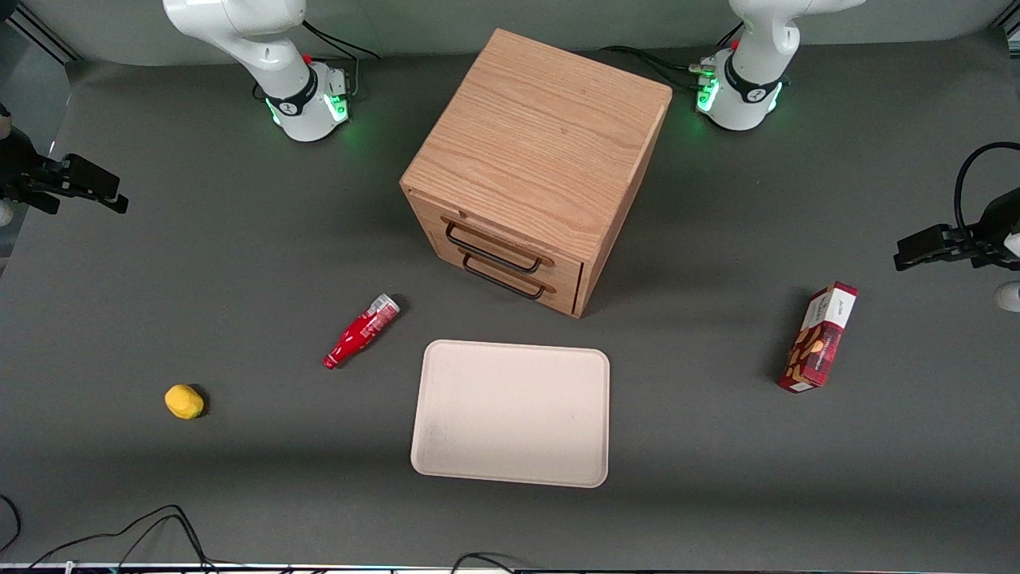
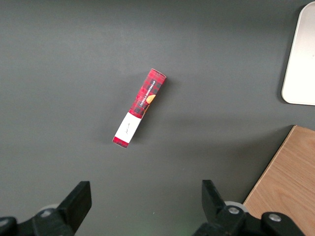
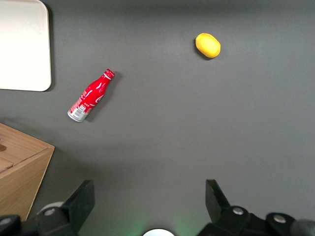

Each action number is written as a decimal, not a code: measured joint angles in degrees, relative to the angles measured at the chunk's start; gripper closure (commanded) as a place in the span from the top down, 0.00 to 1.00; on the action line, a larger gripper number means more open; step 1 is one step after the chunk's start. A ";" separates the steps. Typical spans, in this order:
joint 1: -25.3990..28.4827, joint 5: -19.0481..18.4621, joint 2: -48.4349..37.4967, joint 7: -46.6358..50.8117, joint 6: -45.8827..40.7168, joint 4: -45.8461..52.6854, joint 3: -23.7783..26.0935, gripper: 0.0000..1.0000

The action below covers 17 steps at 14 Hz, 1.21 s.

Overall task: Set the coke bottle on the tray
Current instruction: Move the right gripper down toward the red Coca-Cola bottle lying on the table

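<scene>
— How far along are you?

— Nothing is done yet. Your hand point(image 3: 147, 206) hangs high over the surface point(image 1: 239, 263), fingers spread and holding nothing. The coke bottle point(image 1: 360, 332) lies on its side just beside the tray point(image 1: 511, 412), not on it. Reach, grasp, lift and placing remain.

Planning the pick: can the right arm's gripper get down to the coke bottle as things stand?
Probably yes. The coke bottle lies on its side on bare table, apart from the tray and lemon. The gripper hangs open above the table with nothing between them.
</scene>
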 measured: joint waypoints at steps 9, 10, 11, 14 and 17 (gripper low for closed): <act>0.14 0.22 1.96 6.38 0.30 0.32 1.92 1.00; 0.21 0.69 2.75 10.12 0.83 0.28 3.30 1.00; 0.29 1.43 3.80 14.50 1.95 0.17 4.98 1.00; 0.55 2.71 8.01 28.57 7.92 -1.36 10.31 1.00; 0.67 2.77 11.96 39.97 15.71 -5.83 15.08 1.00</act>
